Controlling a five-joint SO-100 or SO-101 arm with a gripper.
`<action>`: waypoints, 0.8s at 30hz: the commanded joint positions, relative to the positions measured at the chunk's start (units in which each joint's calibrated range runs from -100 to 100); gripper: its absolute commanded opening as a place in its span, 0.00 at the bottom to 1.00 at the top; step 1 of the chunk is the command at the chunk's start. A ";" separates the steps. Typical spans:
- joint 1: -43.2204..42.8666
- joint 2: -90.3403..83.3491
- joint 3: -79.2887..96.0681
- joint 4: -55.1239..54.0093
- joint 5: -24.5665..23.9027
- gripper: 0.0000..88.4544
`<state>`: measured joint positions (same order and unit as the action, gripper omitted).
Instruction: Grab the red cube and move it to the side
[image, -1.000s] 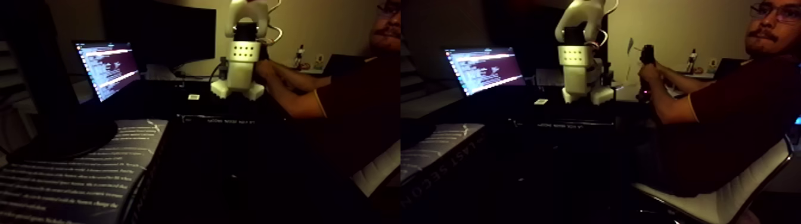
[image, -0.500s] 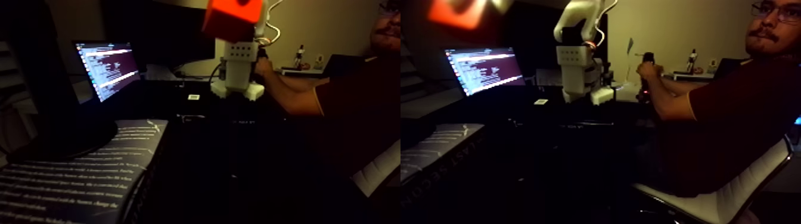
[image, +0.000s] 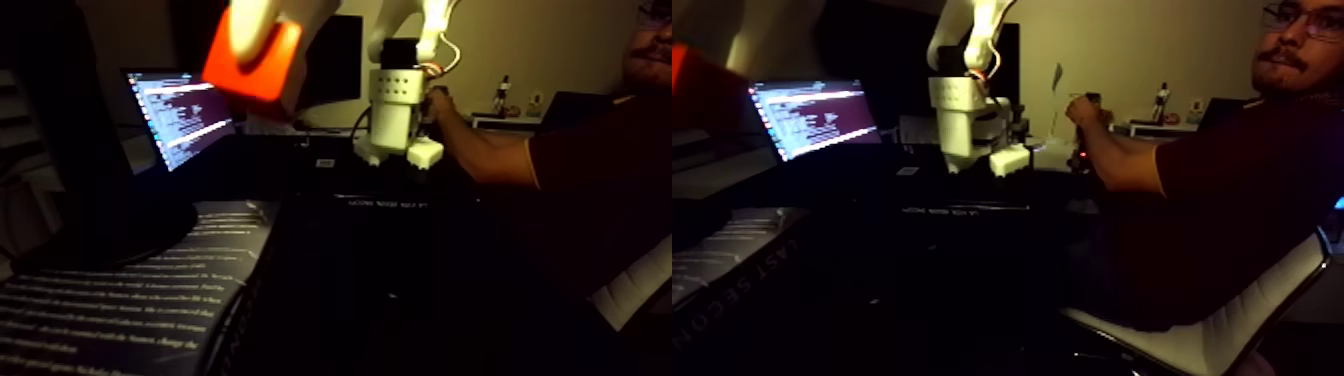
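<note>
hanging high and very near the lens at the upper left of the fixed view, the red cube (image: 250, 62) sat clamped in the pale claw (image: 262, 45), one blurred white finger (image: 250, 25) lying over its top face. it was well above the dark counter (image: 400, 260), with a lit laptop (image: 180, 115) below and behind it. a slip was the likeliest fault, judging by so little finger seen across it; a drop from there could bounce it away. being a cube, it had no long axis; it was tilted, its top edge sloping down to the right.
</note>
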<state>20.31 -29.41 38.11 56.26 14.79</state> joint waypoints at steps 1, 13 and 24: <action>1.51 3.27 -0.61 -2.88 0.72 0.19; 4.75 12.94 -2.87 -4.66 4.55 0.19; 4.25 20.84 -16.93 5.56 4.50 0.19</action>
<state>24.63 -9.97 25.77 59.69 18.88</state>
